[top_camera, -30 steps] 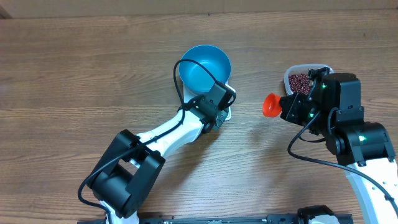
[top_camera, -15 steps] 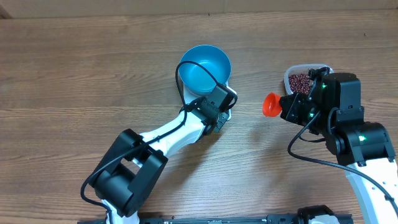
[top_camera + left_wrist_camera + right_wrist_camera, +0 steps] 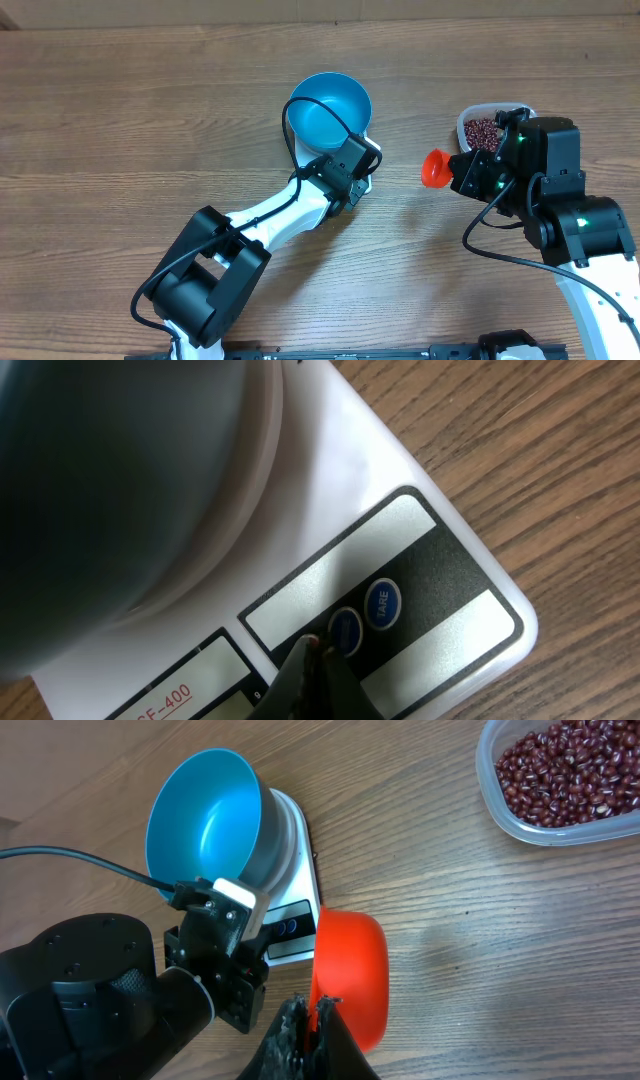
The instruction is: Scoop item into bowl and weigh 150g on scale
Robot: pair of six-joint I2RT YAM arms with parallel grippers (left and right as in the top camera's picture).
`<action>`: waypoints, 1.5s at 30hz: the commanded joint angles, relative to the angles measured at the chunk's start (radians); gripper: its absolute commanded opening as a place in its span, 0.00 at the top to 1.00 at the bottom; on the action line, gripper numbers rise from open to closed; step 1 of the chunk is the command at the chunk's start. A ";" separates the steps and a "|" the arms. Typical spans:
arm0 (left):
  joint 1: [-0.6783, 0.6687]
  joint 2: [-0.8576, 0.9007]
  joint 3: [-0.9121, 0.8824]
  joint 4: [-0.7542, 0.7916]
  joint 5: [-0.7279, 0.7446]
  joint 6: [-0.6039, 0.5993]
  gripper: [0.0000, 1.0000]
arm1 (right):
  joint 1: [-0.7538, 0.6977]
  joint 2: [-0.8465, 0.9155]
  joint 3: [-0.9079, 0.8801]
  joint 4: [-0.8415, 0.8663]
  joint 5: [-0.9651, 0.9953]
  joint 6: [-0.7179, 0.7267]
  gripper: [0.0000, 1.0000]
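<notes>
The blue bowl [image 3: 330,108] stands empty on the white scale [image 3: 440,550]. My left gripper [image 3: 315,648] is shut, and its tips press down on the scale's button strip at a round blue button [image 3: 345,630] beside the TARE button [image 3: 382,603]. Right of the scale, my right gripper [image 3: 313,1005] is shut on the orange-red scoop [image 3: 350,975] and holds it over bare wood; I cannot see into its cup. The item, dark red beans [image 3: 560,770], lies in a clear tub [image 3: 483,130] at the right. The right wrist view shows the bowl [image 3: 205,815] and the scale [image 3: 295,900].
The left arm [image 3: 270,215] reaches diagonally from the front edge up to the scale. The right arm [image 3: 570,220] fills the right side, close in front of the tub. Bare wooden table [image 3: 120,120] stretches left of the bowl.
The left arm has shifted very slightly at the scale. The right arm and scoop have not moved.
</notes>
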State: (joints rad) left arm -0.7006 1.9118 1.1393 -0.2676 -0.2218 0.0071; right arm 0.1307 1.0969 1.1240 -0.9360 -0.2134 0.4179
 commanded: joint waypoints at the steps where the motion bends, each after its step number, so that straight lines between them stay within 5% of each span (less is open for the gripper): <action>1: 0.000 0.013 -0.007 0.006 -0.018 0.004 0.96 | -0.004 -0.007 0.023 0.005 -0.010 0.000 0.96; 45: 0.021 0.013 -0.007 -0.003 0.040 0.035 0.96 | -0.004 -0.007 0.023 -0.001 -0.009 0.000 0.96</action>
State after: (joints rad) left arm -0.6800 1.9118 1.1393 -0.2729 -0.2024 0.0181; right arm 0.1307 1.0969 1.1240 -0.9386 -0.2138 0.4179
